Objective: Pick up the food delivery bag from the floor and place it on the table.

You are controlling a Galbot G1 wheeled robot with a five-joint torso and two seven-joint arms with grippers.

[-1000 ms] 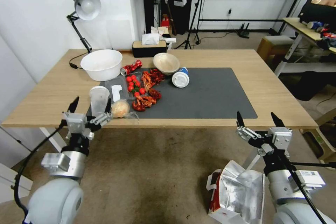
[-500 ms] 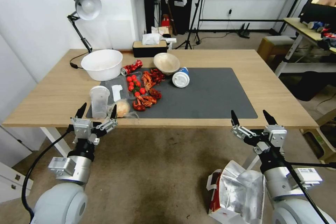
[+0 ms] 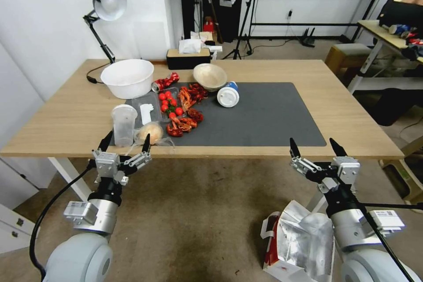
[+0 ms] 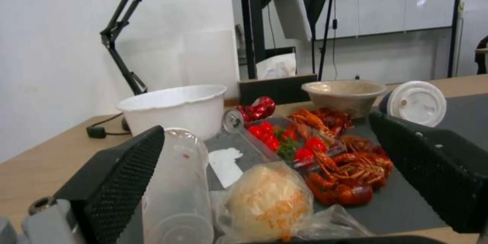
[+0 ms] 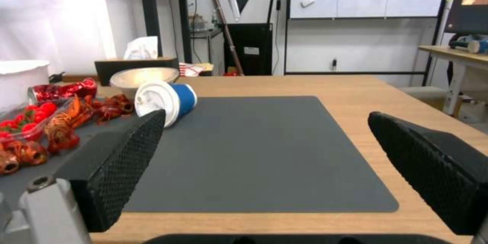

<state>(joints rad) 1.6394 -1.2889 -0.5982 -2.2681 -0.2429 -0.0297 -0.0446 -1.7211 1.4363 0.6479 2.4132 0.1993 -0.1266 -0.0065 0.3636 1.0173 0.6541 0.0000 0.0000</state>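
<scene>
- Head view: the bag (image 3: 299, 242) sits on the floor (image 3: 198, 211) below the table's (image 3: 343, 110) near edge, toward its right corner. Its mouth gapes and the foil lining is crumpled, with a red side and a white strap on its left.
- The right arm rises just beside the bag. The right gripper (image 3: 315, 150) is raised at the table's near edge, above the bag and apart from it, fingers spread wide and empty.
- The left gripper (image 3: 125, 141) is raised at the near edge toward the left corner, fingers also spread and empty. It is just in front of a clear cup (image 3: 123, 124) and a bagged bun (image 3: 150, 132).
- On the table, a grey mat (image 3: 264, 116) covers the middle. At the mat's left end lie crayfish (image 3: 184, 124) and a tray of tomatoes (image 3: 169, 105). A white bowl (image 3: 128, 77) and a tan bowl (image 3: 209, 76) stand behind them, toward the far edge, and a blue cup (image 3: 228, 95) lies on its side on the mat. A lamp (image 3: 103, 13) stands at the far left corner.
- Left wrist view: the left gripper (image 4: 264, 160) has its two dark pads spread wide. Between them show the cup (image 4: 178, 183), the bun (image 4: 267, 202), the crayfish (image 4: 350, 175) and the white bowl (image 4: 175, 108).
- Right wrist view: the right gripper (image 5: 264, 152) has its pads far apart with nothing between them. Beyond them lies the bare mat (image 5: 259, 148), with the blue cup (image 5: 165, 103) at its far left.
</scene>
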